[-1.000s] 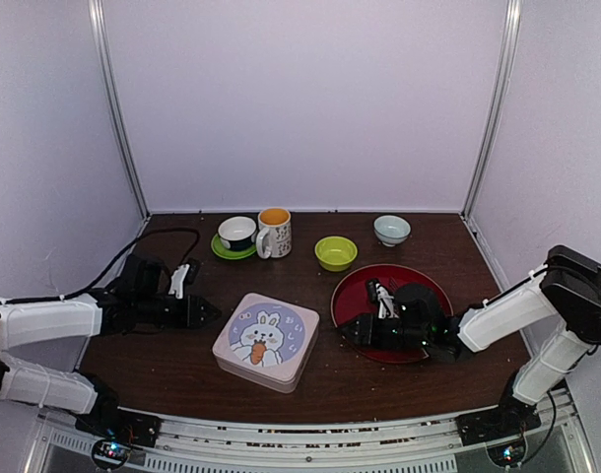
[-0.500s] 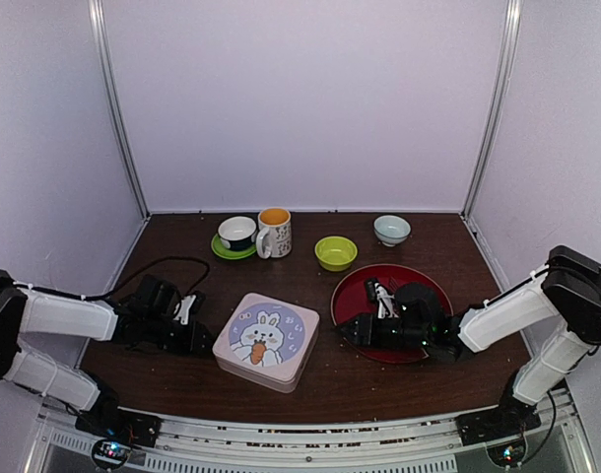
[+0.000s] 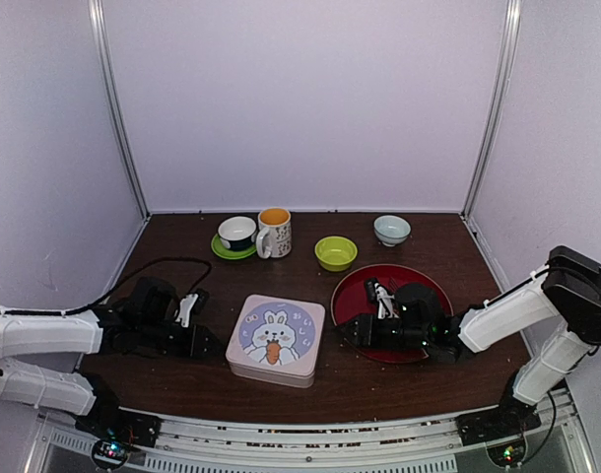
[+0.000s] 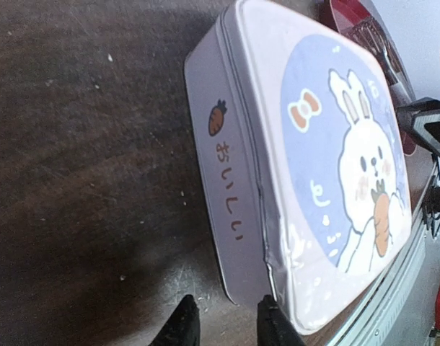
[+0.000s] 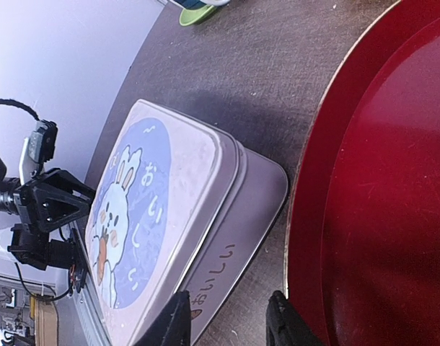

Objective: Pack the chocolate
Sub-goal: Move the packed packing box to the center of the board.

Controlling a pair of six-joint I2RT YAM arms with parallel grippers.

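A closed pink tin with a rabbit lid (image 3: 276, 340) sits at the table's middle front; it also shows in the left wrist view (image 4: 314, 166) and the right wrist view (image 5: 169, 216). No chocolate shows in any view. My left gripper (image 3: 207, 342) is open and empty, low at the tin's left side, with one fingertip (image 4: 270, 324) at the tin's near corner. My right gripper (image 3: 352, 330) is open and empty. It hovers over the left rim of the red plate (image 3: 419, 286), just right of the tin.
At the back stand a cup on a green saucer (image 3: 237, 234), a patterned mug (image 3: 274, 232), a green bowl (image 3: 336, 252) and a pale bowl (image 3: 391, 230). Nothing lies on the plate. A black cable (image 3: 172, 264) loops by the left arm.
My left gripper has moved toward the front against the tin. The tin has turned squarer to the table edge and shifted slightly right. The right arm has stayed still.
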